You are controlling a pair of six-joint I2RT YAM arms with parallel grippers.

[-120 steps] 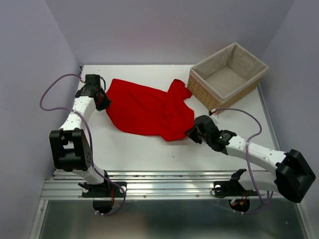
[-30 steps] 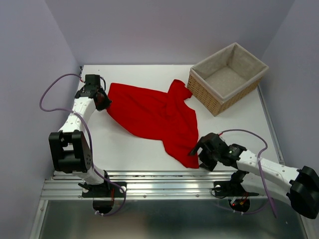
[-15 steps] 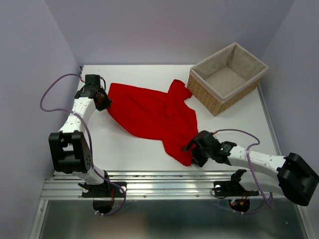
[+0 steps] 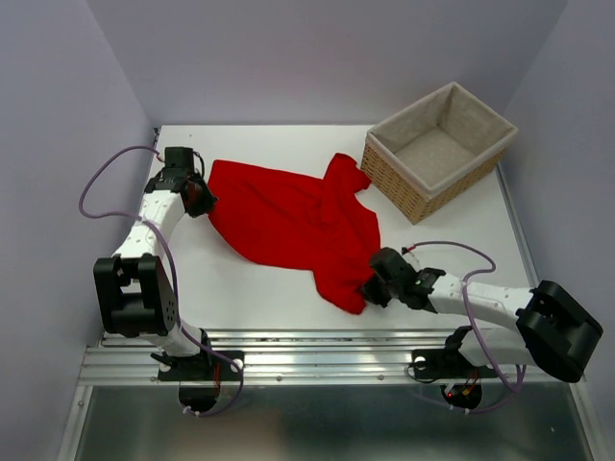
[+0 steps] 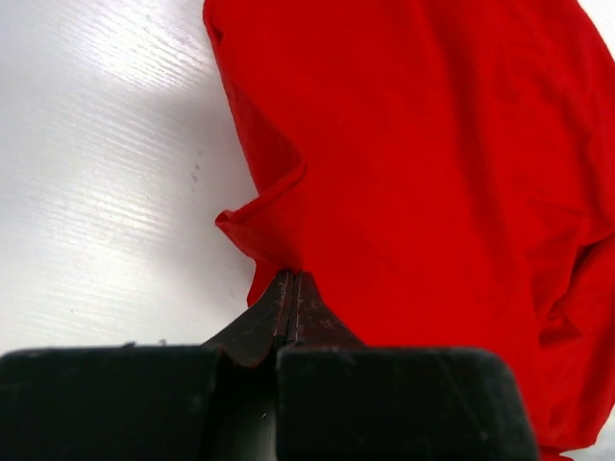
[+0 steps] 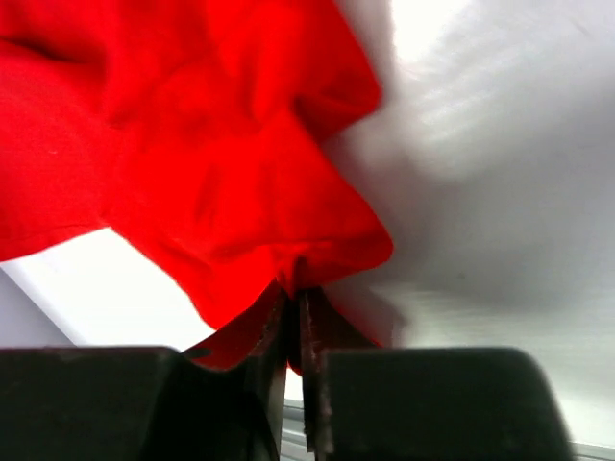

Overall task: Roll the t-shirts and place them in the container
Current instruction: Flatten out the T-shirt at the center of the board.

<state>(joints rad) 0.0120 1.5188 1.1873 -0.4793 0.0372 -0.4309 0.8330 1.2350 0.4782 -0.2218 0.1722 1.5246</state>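
Observation:
The red t-shirt (image 4: 293,219) lies spread and wrinkled across the middle of the white table (image 4: 259,283). My left gripper (image 4: 200,199) is shut on the t-shirt's left edge; in the left wrist view its jaws pinch a small fold of the cloth (image 5: 279,259). My right gripper (image 4: 370,291) is shut on the t-shirt's near right corner. In the right wrist view, bunched red cloth (image 6: 288,240) is caught between the closed fingers.
A wicker basket (image 4: 439,150) with a pale lining stands at the back right, just right of the shirt's sleeve. Lilac walls close in the table on three sides. A metal rail (image 4: 317,351) runs along the near edge.
My right gripper moved a little left and away from the near edge onto the shirt's near corner and closed on it. The left gripper has kept its hold.

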